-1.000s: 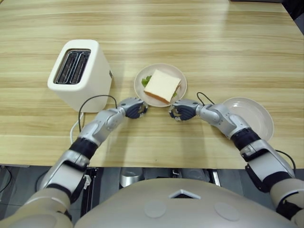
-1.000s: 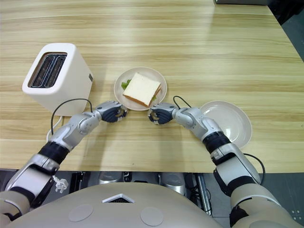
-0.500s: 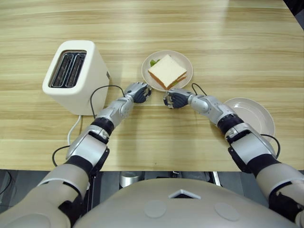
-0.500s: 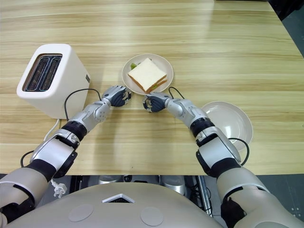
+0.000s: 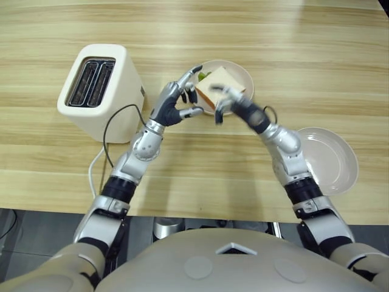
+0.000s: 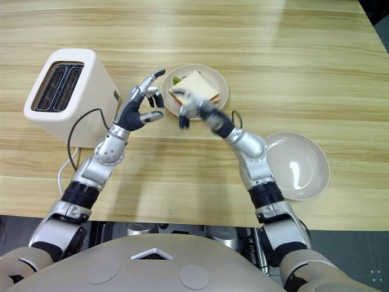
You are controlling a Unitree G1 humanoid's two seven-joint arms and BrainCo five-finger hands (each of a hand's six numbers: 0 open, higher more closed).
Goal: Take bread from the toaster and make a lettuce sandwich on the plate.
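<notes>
A sandwich (image 5: 222, 85) with white bread on top and green lettuce (image 5: 202, 76) showing at its far left edge lies on the small round plate (image 5: 247, 76) at the table's middle. The white toaster (image 5: 100, 91) stands to the left, both slots dark. My left hand (image 5: 176, 103) is held up just left of the plate, fingers spread and holding nothing. In front of the plate my right hand (image 5: 232, 103) is also raised, blurred, with its fingers apart, overlapping the sandwich's near edge in the picture.
An empty white plate (image 5: 326, 162) sits at the right near the table's front edge. The toaster's white cord (image 5: 112, 125) loops off the front edge. Bare wooden table (image 5: 273, 36) stretches behind the sandwich plate.
Both hands were curled on the table in front of the plate; they have lifted, moved toward it and opened their fingers. The view has shifted too.
</notes>
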